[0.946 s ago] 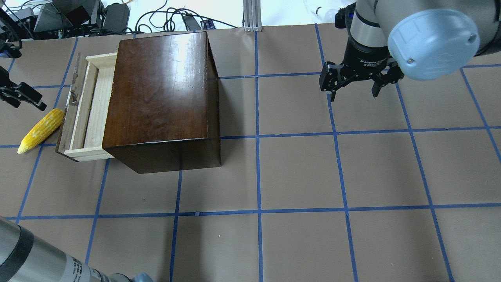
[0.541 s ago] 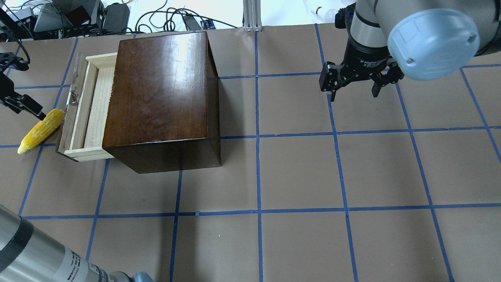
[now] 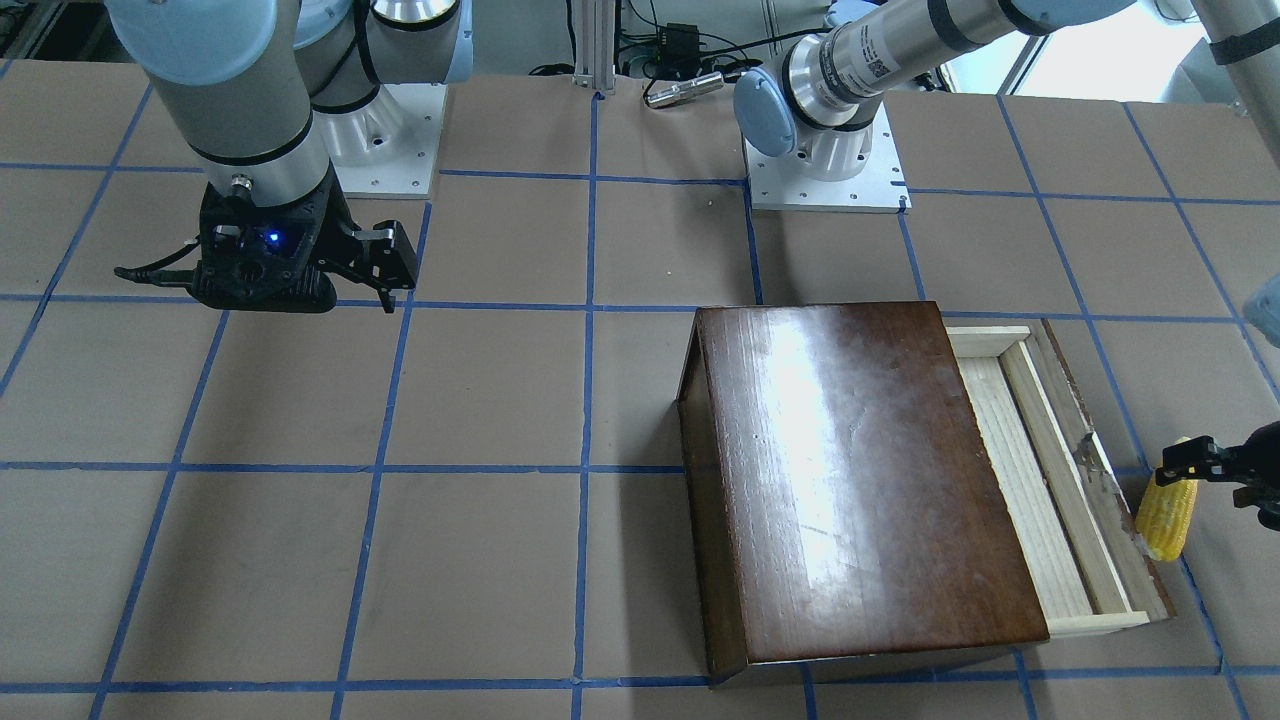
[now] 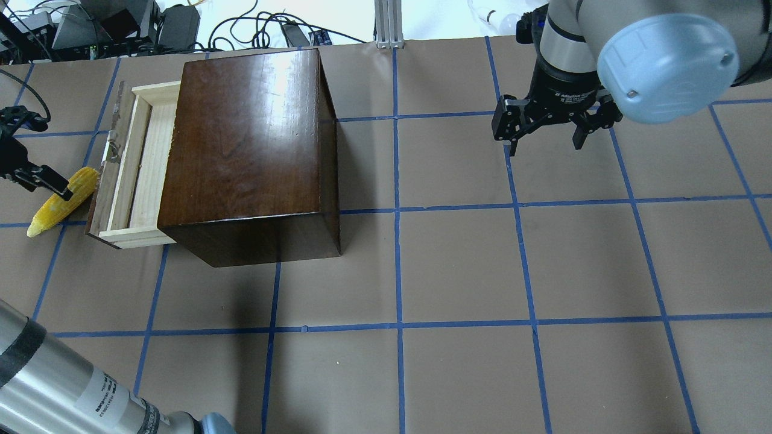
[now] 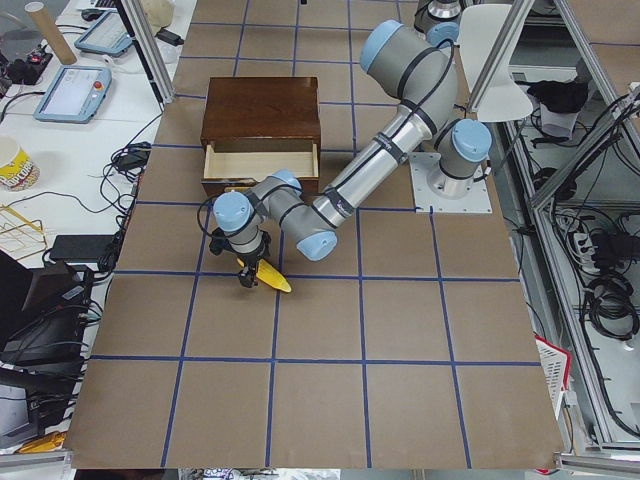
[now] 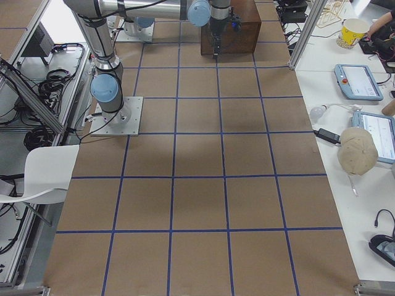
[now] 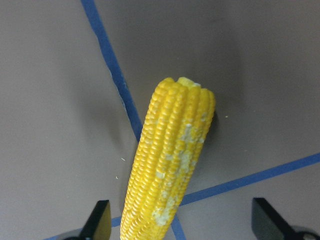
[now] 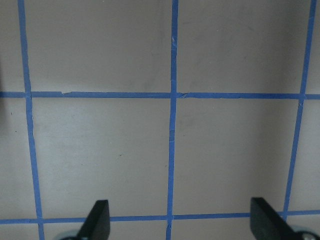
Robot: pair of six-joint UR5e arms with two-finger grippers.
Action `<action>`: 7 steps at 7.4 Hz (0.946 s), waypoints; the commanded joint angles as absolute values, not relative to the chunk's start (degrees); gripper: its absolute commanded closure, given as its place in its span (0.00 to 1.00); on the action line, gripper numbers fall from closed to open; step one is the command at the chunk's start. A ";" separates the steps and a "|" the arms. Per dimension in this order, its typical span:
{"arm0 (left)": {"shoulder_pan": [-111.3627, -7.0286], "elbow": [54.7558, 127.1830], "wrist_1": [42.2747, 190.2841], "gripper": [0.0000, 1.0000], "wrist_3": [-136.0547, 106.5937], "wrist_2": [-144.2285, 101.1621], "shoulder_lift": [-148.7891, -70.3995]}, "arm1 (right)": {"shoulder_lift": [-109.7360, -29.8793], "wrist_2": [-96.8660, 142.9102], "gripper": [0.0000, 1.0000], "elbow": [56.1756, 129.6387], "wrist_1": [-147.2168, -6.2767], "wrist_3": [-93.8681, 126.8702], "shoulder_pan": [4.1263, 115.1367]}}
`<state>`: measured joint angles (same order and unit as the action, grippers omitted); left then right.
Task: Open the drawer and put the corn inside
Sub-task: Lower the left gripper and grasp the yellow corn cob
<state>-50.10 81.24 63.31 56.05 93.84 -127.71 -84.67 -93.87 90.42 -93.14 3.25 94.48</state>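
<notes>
left gripper [image 7: 182,227] hovers spread wide over the corn [image 7: 170,165], a finger to each side of its long axis, so closing should pinch it across its width. corn lies on the papered table [image 4: 458,265], blunt end just beside the front of the open drawer [image 4: 123,175]; right gripper [image 4: 543,135], also wide, hangs well apart.

Item count, taken against the jaws:

- One corn [image 7: 170,160] is being counted, between the jaws of the left gripper [image 7: 181,222].
- One drawer [image 4: 148,163] and one box [image 4: 247,138] are being recorded, just beside those jaws.
- Two grippers are being tallied, the second being the right gripper [image 4: 546,144].
- Two arms are being logged: the left arm [image 4: 60,386] and the right arm [image 4: 567,48].
- Two tablets [image 6: 357,80], one cup [image 6: 353,31] and one chair [image 6: 37,176] are being noted, well apart from both pairs of jaws.
</notes>
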 commanded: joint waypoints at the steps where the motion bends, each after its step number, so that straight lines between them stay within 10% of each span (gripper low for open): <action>1: -50.01 81.30 62.66 0.00 55.38 93.61 -128.58 | -84.73 -93.87 0.00 90.44 -93.08 3.25 94.48; 7: -50.01 82.61 62.84 0.00 53.44 93.34 -128.85 | -84.73 -93.87 0.00 90.44 -93.08 3.25 94.48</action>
